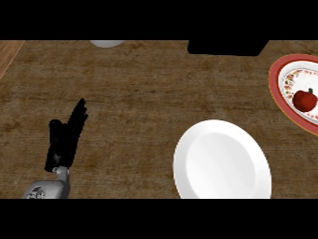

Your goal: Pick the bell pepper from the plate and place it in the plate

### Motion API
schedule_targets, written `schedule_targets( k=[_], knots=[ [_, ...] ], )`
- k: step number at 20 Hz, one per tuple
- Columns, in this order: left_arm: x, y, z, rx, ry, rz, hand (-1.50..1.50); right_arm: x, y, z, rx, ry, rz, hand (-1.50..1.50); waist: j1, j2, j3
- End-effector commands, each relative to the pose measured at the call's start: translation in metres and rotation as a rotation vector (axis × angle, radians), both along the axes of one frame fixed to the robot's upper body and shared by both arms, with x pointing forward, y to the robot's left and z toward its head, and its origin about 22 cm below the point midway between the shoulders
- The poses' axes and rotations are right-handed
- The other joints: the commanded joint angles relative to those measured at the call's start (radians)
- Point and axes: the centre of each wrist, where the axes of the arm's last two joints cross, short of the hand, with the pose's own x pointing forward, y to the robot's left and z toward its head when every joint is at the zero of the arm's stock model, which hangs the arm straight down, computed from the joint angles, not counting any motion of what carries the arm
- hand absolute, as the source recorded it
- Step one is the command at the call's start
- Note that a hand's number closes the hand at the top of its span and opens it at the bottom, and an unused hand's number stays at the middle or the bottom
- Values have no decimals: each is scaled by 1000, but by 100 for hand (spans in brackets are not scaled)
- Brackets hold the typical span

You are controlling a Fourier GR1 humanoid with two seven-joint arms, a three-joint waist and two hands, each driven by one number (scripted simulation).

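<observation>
- Bell pepper (pixel 305 99): 1, red, lying on the patterned middle of the red-rimmed plate (pixel 277 81) at the view's right edge.
- Plates: 2, the red-rimmed one and a plain white plate (pixel 220 161) near it, at lower centre on the brown counter (pixel 134 93).
- Hands: 1 shows, the left hand (pixel 65 135), resting at lower left with fingers straight and pointing up, holding nothing, well apart from both plates.
- Top edge: 1 black object (pixel 226 46) and 1 pale round object (pixel 107 43), both cut off.

Open counter (pixel 141 93) left of the white plate (pixel 221 161); black box (pixel 227 47) behind.
</observation>
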Motion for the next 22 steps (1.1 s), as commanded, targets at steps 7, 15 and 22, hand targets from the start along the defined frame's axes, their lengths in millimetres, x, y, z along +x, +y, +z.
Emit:
schedule_targets(
  k=[7, 15, 22],
  knots=[
    [2, 4, 7, 2, -3, -2, 0, -22, -24, 8, 3, -13, -5, -150, 10, 4, 2],
    [-6, 0, -2, -1, 0, -8, 0, -33, -33, 8, -24, -18, -75, -150, 14, 6, 3],
    [-1, -6, 1, -11, -7, -9, 0, -45, -45, 14, -3, -54, -98, -150, 8, 9, 5]
  ],
)
